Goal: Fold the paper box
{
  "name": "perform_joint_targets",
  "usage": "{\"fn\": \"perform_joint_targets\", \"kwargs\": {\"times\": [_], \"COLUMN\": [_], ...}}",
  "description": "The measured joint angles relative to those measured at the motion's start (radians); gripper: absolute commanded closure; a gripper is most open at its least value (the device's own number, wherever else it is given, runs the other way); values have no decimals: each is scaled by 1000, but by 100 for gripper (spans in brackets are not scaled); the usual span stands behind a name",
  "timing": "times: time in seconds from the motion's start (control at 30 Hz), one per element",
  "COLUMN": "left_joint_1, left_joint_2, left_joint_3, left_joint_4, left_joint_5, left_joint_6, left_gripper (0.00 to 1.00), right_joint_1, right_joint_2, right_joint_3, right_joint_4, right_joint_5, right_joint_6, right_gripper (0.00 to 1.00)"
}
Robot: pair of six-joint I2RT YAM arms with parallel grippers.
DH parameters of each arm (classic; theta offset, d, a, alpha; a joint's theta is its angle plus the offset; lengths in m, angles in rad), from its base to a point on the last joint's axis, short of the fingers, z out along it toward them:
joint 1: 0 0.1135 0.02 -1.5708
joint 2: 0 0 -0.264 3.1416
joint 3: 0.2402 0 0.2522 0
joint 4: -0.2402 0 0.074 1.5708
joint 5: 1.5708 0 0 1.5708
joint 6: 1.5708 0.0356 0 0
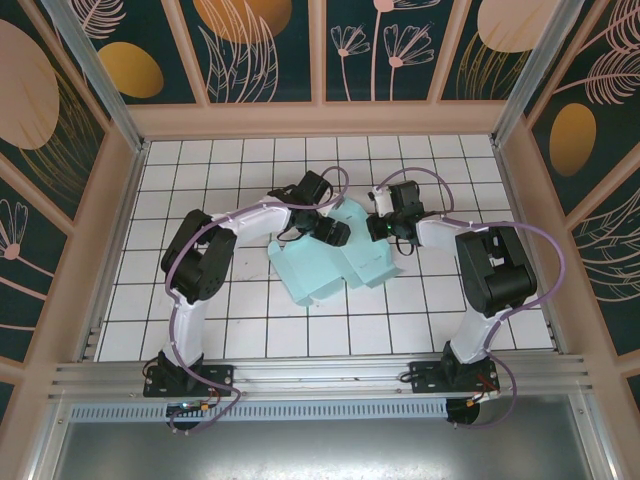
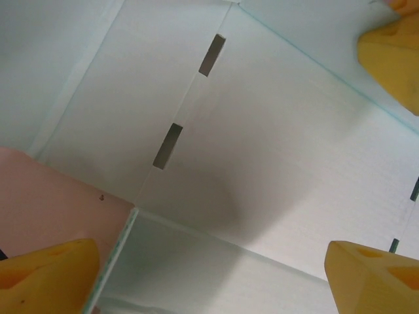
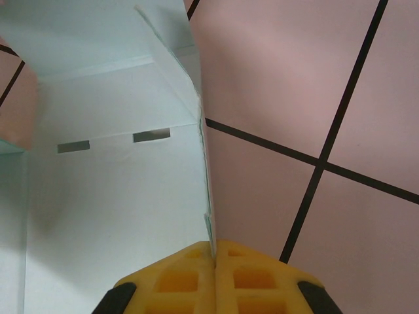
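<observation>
A pale blue paper box (image 1: 335,265), partly folded, lies in the middle of a white tiled table (image 1: 200,180). The left gripper (image 1: 332,234) hangs just above the box's inner panel, jaws spread wide. The right gripper (image 3: 215,252) has its jaws pressed together, pinching the edge of an upright box wall.

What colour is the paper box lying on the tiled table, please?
The paper box is pale aqua, a light blue-green, seen best in the top external view.
</observation>
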Motion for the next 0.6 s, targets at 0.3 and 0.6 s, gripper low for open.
{"fn": "perform_joint_targets", "kwargs": {"times": [0.3,0.6], "left_joint_1": [-3,-2], "left_joint_2": [-43,-45], "left_joint_3": [-37,-21], "left_joint_4": [100,90], "left_joint_5": [-66,-66], "left_joint_6": [-15,-18], "left_gripper": [22,28], "right_joint_1": [0,0], "right_joint_2": [0,0], "right_joint_3": [0,0], "right_joint_4": [1,0], "right_joint_5": [4,8], "right_joint_6": [3,3], "right_gripper": [100,100]}}
